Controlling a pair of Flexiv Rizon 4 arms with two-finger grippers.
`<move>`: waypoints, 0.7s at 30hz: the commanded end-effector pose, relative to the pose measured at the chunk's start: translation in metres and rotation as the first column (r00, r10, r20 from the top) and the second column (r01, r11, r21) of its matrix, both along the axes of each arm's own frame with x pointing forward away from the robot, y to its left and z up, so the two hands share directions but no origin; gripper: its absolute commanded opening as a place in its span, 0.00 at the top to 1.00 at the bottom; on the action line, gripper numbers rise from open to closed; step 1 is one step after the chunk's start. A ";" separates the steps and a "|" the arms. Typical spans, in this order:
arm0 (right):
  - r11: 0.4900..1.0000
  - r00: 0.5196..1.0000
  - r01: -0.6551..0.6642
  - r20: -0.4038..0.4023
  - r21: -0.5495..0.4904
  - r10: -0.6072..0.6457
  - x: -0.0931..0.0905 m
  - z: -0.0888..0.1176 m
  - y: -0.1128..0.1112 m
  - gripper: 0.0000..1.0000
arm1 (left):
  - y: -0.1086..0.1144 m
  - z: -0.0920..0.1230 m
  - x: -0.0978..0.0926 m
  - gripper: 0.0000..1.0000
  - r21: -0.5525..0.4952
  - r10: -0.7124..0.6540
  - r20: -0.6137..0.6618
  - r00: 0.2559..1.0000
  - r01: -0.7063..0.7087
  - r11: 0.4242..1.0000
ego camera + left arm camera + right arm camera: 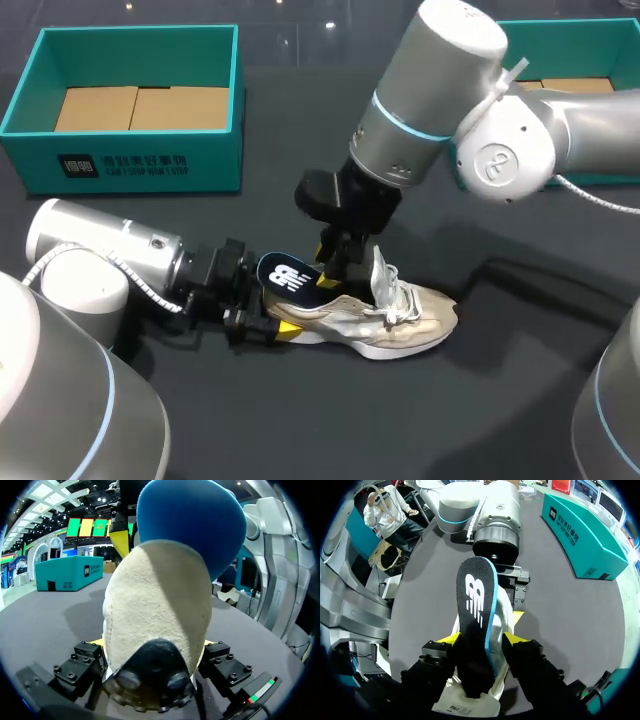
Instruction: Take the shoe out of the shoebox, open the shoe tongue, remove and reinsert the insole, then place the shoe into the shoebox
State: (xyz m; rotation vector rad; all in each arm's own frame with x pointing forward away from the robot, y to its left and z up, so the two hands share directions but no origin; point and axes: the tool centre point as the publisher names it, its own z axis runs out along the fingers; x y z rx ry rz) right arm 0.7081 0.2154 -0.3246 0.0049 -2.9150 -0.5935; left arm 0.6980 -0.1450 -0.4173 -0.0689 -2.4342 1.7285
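Jaws at right grip the insole (476, 605) while left jaws clamp the shoe (400, 325) by its heel.

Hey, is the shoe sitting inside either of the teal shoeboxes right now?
No, the shoe lies on the dark table, in front of the left shoebox and the right shoebox, outside both.

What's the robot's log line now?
step: insole partly out of shoe | left gripper: shut on shoe heel | right gripper: shut on insole
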 end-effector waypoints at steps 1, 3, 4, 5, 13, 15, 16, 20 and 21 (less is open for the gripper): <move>0.998 1.000 0.005 0.005 -0.069 -0.005 0.002 0.001 0.005 0.00 | 0.000 -0.002 0.000 1.00 0.001 0.000 0.000 1.000 0.000 1.000; 0.998 1.000 0.005 0.005 -0.069 -0.005 0.002 0.001 0.005 0.00 | 0.000 -0.002 0.000 1.00 0.001 0.000 0.000 1.000 0.000 1.000; 0.998 1.000 0.005 0.005 -0.069 -0.005 0.002 0.001 0.005 0.00 | 0.000 -0.002 0.000 1.00 0.001 0.000 0.000 1.000 0.000 1.000; 0.998 1.000 0.005 0.005 -0.069 -0.005 0.002 0.001 0.005 0.00 | 0.000 -0.002 0.000 1.00 0.001 0.000 0.000 1.000 0.000 1.000; 0.999 0.998 -0.007 -0.055 -0.046 0.004 -0.004 0.003 0.011 0.00 | 0.000 -0.002 0.000 1.00 0.001 0.000 0.000 1.000 0.000 1.000; 0.999 0.996 0.015 -0.091 -0.039 -0.018 -0.005 0.005 0.013 0.00 | 0.000 -0.002 0.000 1.00 0.001 0.000 0.000 1.000 0.000 1.000; 0.999 0.993 0.024 -0.112 -0.032 -0.027 -0.006 0.005 0.013 0.00 | 0.000 -0.002 0.000 1.00 0.001 0.000 0.000 1.000 0.000 1.000; 0.999 0.983 0.047 -0.180 -0.011 -0.048 -0.004 0.005 0.013 0.00 | 0.000 -0.002 0.000 1.00 0.001 0.000 0.000 1.000 0.000 1.000; 0.999 0.980 0.051 -0.190 -0.006 -0.051 -0.004 0.005 0.013 0.00 | 0.000 -0.002 0.000 1.00 0.001 0.000 0.000 1.000 0.000 1.000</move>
